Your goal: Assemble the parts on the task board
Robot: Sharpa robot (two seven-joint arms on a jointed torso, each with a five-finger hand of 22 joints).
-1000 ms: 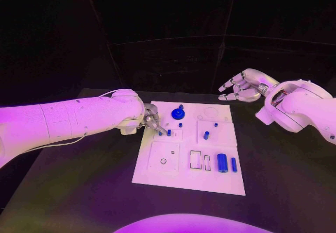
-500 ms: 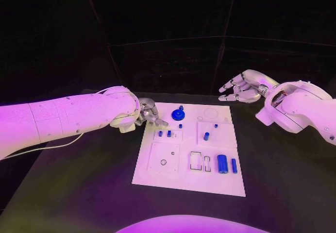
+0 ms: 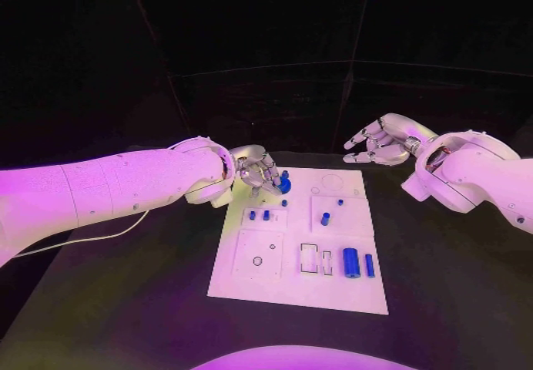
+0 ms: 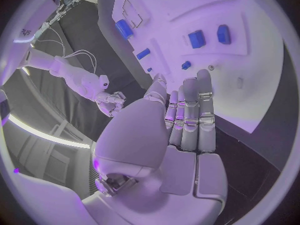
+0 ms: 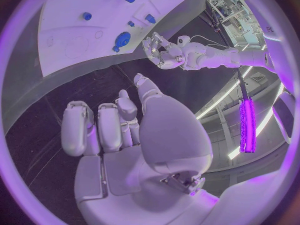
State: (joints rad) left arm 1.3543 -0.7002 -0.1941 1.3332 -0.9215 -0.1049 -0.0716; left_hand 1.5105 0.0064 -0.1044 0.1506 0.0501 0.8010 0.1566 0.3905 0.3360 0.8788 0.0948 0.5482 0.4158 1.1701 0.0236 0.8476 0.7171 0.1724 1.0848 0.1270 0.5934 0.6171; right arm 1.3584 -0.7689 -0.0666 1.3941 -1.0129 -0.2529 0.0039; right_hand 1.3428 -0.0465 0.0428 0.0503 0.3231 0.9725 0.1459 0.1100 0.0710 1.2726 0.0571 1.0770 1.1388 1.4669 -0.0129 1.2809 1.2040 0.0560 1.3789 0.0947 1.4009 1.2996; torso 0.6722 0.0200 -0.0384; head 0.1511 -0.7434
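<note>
The black table (image 3: 122,308) carries the white board (image 3: 266,285) at its middle, long side running away from me.

My left arm (image 3: 100,193) enters from the left side and ends over the board's far left corner. My left hand (image 3: 258,169) hangs there with its fingers (image 4: 199,110) extended side by side and slightly apart, holding nothing; in the left wrist view the fingertips point down toward the board without touching any part that I can make out.

My right arm (image 3: 477,173) enters from the right side. My right hand (image 3: 377,142) is raised beyond the board's far right corner, well apart from the board, fingers loosely curved and separated, holding nothing.

Parts on the board, in descending size:
- A round blue knob (image 3: 282,183) at the far edge, just beside my left hand's fingertips.
- A blue cylinder (image 3: 351,262) lying in the near right area.
- A slim blue bar (image 3: 369,265) just beside that cylinder, on its right.
- A blue peg (image 3: 326,219) in the right middle panel.
- Two small blue blocks (image 3: 259,215) side by side in the left middle panel.
- A very small blue piece (image 3: 340,202) beyond the peg.

Two empty rectangular slots (image 3: 316,258) lie just left of the cylinder.
</note>
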